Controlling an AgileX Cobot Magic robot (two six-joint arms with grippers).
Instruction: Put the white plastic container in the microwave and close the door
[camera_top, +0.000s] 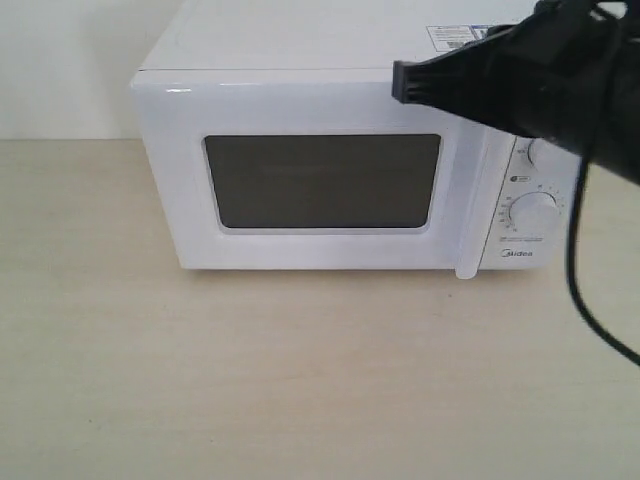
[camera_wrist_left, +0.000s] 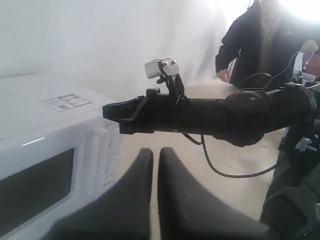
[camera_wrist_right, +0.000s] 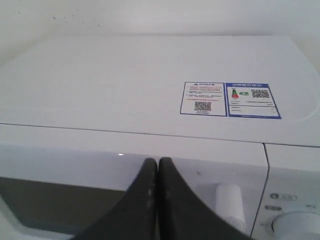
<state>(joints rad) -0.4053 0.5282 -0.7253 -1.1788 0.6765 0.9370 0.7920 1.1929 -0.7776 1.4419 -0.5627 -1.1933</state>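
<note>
Closing seems done: white dark-windowed door (camera_top: 322, 182) of boxy white microwave (camera_top: 290, 40) shut; black right gripper (camera_wrist_right: 158, 163), fingers pressed together, should retreat.

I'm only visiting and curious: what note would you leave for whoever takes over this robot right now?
Left gripper: shut, empty, not touching the microwave.
Right gripper: shut, empty, at the microwave's upper front edge, above the door.
Door: closed.
White plastic container: not in view; the dark window hides whether it is inside.
Left: confirm that, then pull the arms back.
</note>
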